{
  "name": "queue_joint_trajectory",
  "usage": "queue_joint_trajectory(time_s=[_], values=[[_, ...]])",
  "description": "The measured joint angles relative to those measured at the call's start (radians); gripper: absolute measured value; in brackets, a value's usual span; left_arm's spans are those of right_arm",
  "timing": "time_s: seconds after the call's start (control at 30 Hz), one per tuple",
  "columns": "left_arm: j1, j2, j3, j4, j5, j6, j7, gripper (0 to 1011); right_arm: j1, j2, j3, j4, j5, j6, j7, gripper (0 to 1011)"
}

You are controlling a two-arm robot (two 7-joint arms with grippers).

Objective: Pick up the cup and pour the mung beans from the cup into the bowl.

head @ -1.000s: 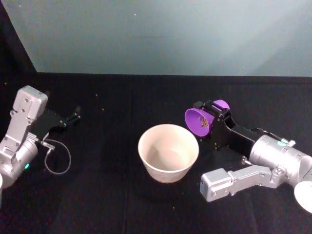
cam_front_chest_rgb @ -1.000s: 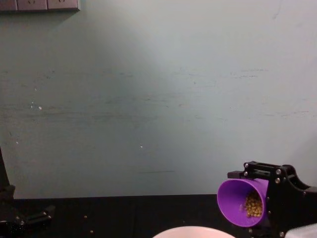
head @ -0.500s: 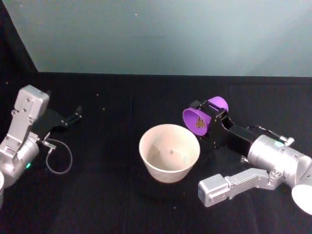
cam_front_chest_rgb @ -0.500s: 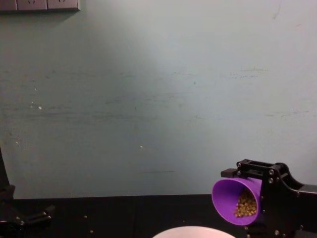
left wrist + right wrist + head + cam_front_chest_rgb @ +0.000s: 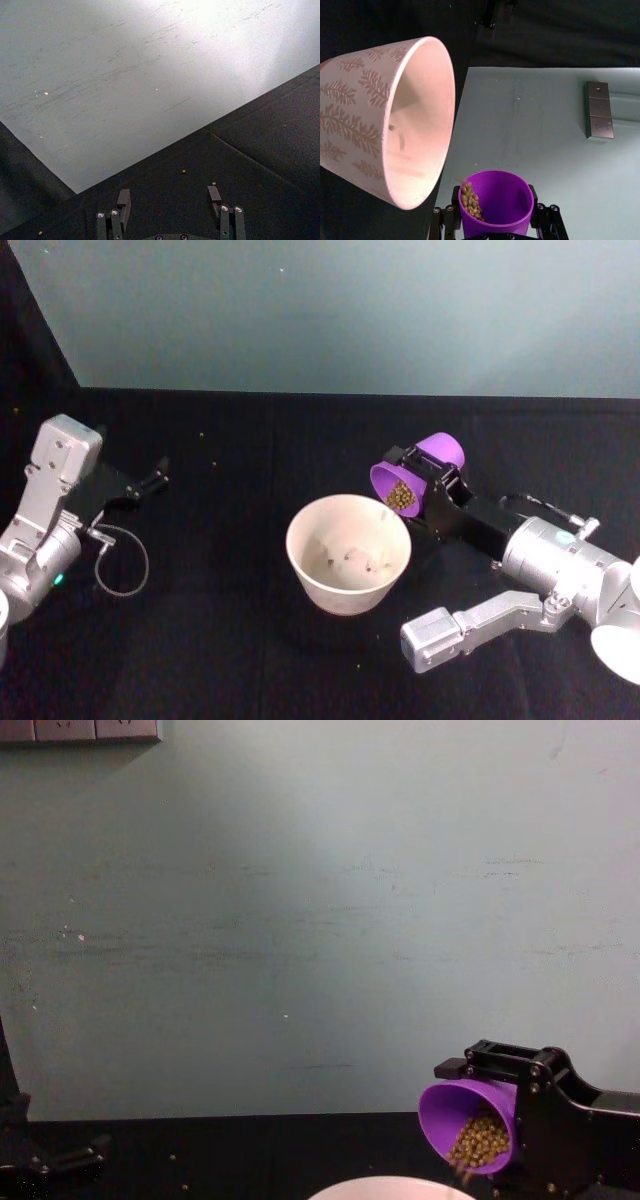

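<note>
Grips the cup (image 5: 440, 452) fast in the right gripper (image 5: 415, 483), tipped toward the bowl (image 5: 345, 595) from two o'clock. Spills beans (image 5: 402, 497) over the lip, a few lying inside. Rests the left gripper (image 5: 155, 475), fingers spread, well off at ten o'clock.

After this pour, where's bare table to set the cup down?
Bare tabletop lies between the left claw and the bowl, and between bowl and wall. Right of the bowl is crowded: right claw, cup, arm.
</note>
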Motion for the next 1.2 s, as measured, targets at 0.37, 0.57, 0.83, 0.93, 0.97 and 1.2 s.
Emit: queue_joint_trajectory(time_s=[0.37,0.57,0.83,0.93,0.97,1.2], values=[[0.0,0.0,0.0,0.0,0.0,0.0,0.0,1000,0.012,0.007,-0.032,0.005,-0.056,0.026,-0.031,749],[0.0,0.0,0.0,0.0,0.0,0.0,0.0,1000,0.017,0.01,-0.045,0.005,-0.077,0.034,-0.044,749],[0.0,0.0,0.0,0.0,0.0,0.0,0.0,1000,0.029,0.018,-0.07,0.011,-0.128,0.053,-0.076,749],[0.0,0.0,0.0,0.0,0.0,0.0,0.0,1000,0.034,0.021,-0.078,0.013,-0.143,0.057,-0.084,749],[0.0,0.0,0.0,0.0,0.0,0.0,0.0,1000,0.036,0.022,-0.082,0.015,-0.15,0.058,-0.087,749],[0.0,0.0,0.0,0.0,0.0,0.0,0.0,1000,0.047,0.031,-0.097,0.016,-0.175,0.067,-0.098,749]])
